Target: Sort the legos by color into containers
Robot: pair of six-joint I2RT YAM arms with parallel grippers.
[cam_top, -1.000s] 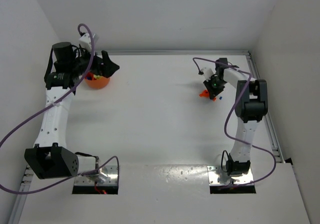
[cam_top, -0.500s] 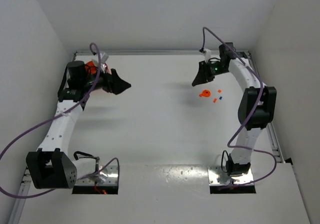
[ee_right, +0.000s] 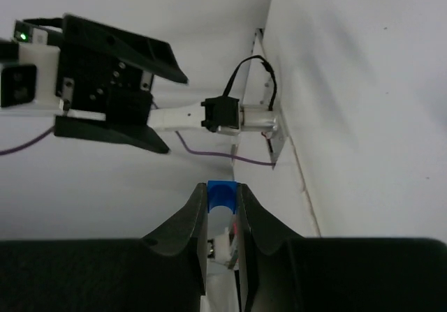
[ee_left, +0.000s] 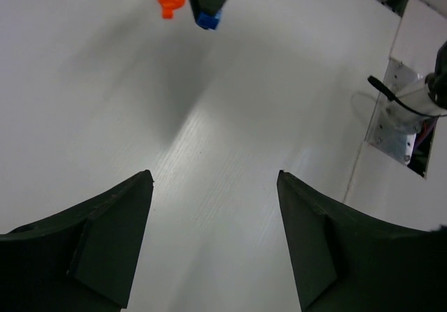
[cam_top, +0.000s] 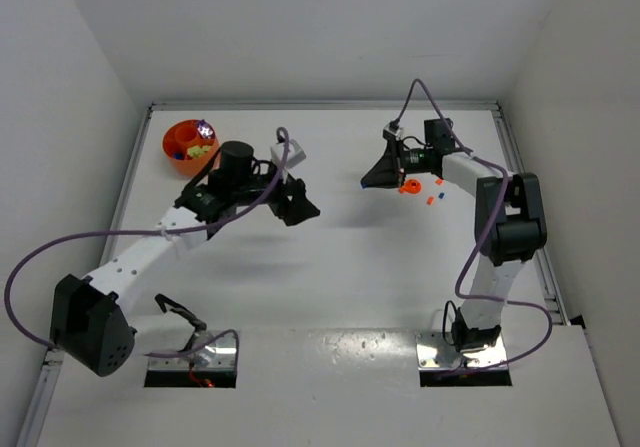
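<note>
1. Right gripper (cam_top: 372, 178) pinches a blue lego brick (ee_right: 222, 195), jaws nearly closed; left gripper (ee_left: 214, 176) gapes, empty.
2. Orange bowl (cam_top: 188, 166) lies well apart; that fingertip pinch may drop the brick in transit.

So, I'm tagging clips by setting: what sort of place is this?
Probably a robot lab cell: a white table walled in white, a left arm and right arm bolted at its edge, plus an orange bowl and toy bricks for sorting.

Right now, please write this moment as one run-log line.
left gripper: open, empty | right gripper: shut on blue lego | orange bowl: holds legos
</note>
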